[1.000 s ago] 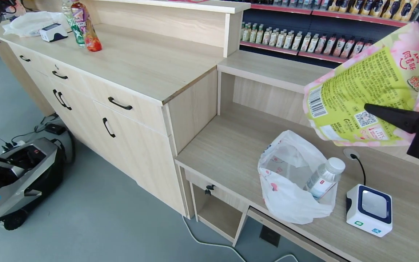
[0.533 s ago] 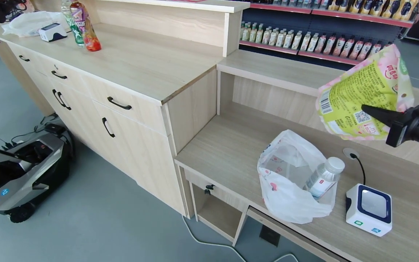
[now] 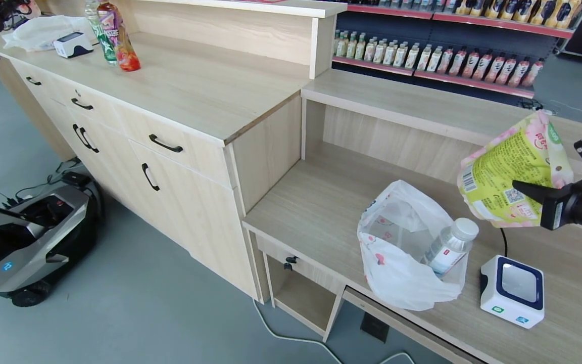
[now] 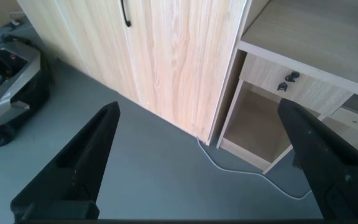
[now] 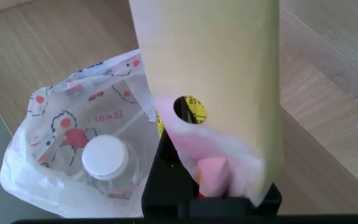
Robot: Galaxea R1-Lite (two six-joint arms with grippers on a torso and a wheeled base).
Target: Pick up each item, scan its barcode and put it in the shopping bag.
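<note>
Lower worktop (image 3: 321, 202) carries the shopping bag (image 3: 397, 283), mouth open, with a bottle (image 3: 450, 246) leaning inside. Snack pouch (image 3: 503, 172) is in the air near bag and scanner (image 3: 513, 290), clamped in the right tool (image 3: 528, 191). Left tool (image 4: 197, 106) is spread wide, empty, over the floor.

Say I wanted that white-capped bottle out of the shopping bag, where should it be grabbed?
Probably just below the cap, coming down through the open mouth of the bag. The bottle leans with its cap up and clear, while the bag's film wraps its lower body.
</note>
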